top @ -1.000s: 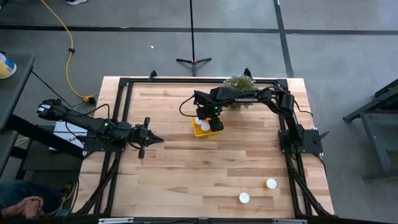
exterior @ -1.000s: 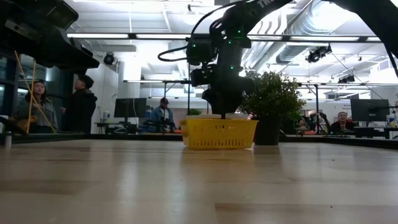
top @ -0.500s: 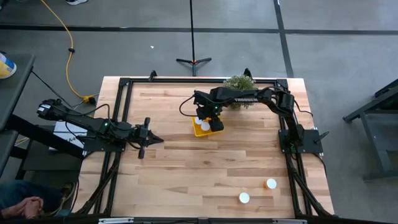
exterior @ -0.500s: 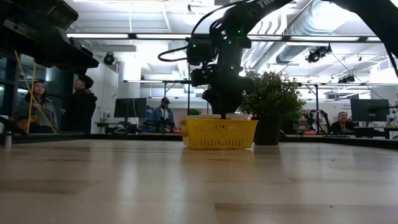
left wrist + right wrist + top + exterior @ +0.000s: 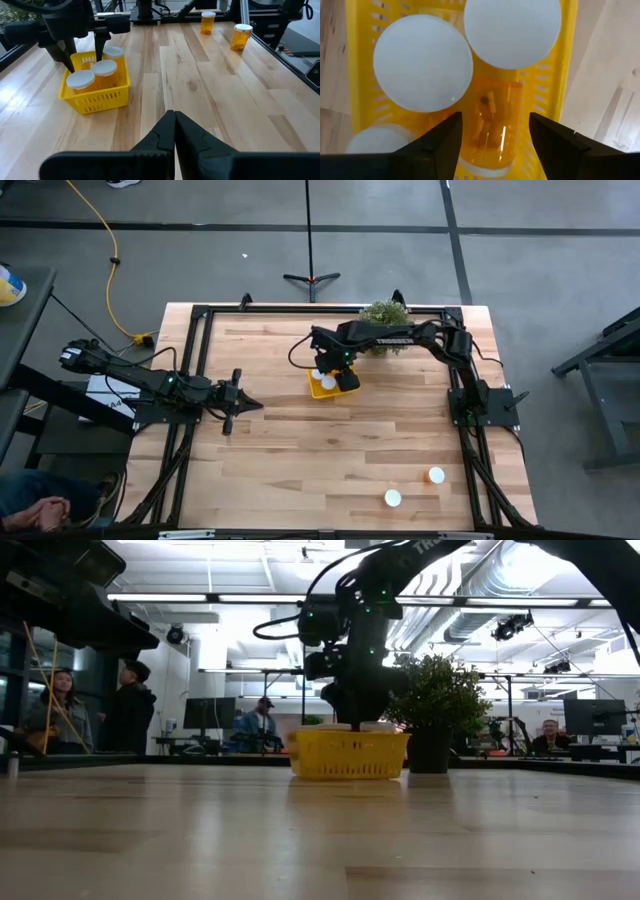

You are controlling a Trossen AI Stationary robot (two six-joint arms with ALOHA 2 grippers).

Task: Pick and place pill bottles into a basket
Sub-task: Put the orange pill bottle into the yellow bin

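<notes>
The yellow basket (image 5: pixel 322 387) stands on the table in front of the plant. Three pill bottles stand upright in it, showing white caps (image 5: pixel 422 62) (image 5: pixel 512 30) (image 5: pixel 377 137), and one orange bottle (image 5: pixel 492 120) lies on its side on the basket's floor. My right gripper (image 5: pixel 495 137) points down into the basket and is open. Its fingers stand on either side of the lying bottle, with a thin strip of yellow showing on each side. My left gripper (image 5: pixel 250 404) waits shut at the table's left. Two more bottles (image 5: pixel 436 475) (image 5: pixel 392 498) stand near the front right.
A bushy potted plant (image 5: pixel 385 315) stands just behind and to the right of the basket, at the far edge. Black frame rails run along the table's left, right and far sides. Bare wood lies between the basket and the two bottles at the front. People stand in the room beyond.
The basket has slid a little toward the table's left edge, and my right gripper above it has gone the same way.
</notes>
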